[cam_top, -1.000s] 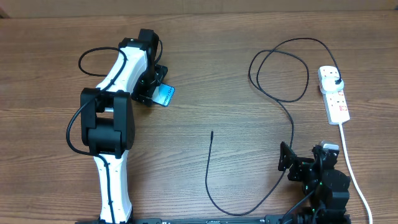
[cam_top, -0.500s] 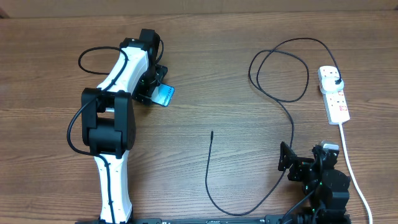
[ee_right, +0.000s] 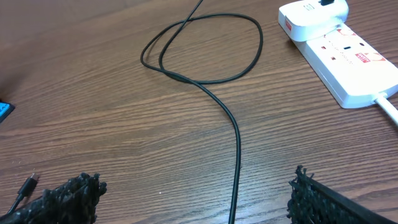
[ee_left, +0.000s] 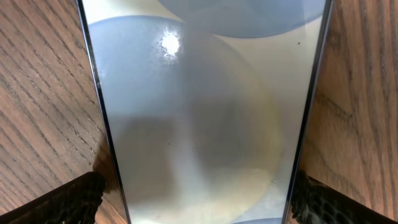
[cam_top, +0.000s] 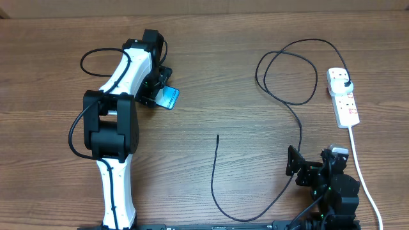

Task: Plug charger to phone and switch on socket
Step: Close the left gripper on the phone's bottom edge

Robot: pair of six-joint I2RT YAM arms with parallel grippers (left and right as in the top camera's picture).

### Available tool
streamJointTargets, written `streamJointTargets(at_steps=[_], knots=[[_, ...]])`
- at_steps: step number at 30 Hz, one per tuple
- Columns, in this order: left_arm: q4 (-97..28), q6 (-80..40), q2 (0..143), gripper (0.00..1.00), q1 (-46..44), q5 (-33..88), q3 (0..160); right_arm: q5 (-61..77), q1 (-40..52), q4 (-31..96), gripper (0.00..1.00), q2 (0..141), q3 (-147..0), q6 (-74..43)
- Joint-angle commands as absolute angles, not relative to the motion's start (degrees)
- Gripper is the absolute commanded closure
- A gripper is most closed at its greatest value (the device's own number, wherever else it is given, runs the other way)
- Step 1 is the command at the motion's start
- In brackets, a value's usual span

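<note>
Overhead: finds the phone (cam_top: 170, 98) upper left, the charger (cam_top: 300, 137) tip mid table (cam_top: 211, 57), plug in the socket (cam_top: 344, 97). Left wrist: holds left end effector (ee_left: 199, 196) open around phone edges. Right wrist: spreads right end effector (ee_right: 196, 199) wide, empty. Likely about to steady phone; next calls for fetching tip

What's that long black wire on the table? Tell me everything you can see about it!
It is the charger, a long, thin black cable that looks rubbery. Its white plug sits in the end outlet of the white power strip. From there the cable makes a big loop, runs toward the near edge of the wooden table, bends round and ends in a small connector tip. The tip lies loose on the wood, apart from the phone. Nothing grips the cable.
</note>
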State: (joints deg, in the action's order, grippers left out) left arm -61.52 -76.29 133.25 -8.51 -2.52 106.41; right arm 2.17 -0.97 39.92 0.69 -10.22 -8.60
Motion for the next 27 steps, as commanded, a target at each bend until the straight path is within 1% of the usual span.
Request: streamJointTargets(at_steps=[1,27], knots=[[-61.52,-75.83,134.69,0.00,-8.12,-2.55,105.80,2.46,-0.64,40.40,0.00,0.27,-9.34,-8.78],[-61.69,-75.81,134.72,0.00,-6.15,-1.89,105.78,2.46,-0.64,40.40,0.00,0.27,-9.34,-8.78]])
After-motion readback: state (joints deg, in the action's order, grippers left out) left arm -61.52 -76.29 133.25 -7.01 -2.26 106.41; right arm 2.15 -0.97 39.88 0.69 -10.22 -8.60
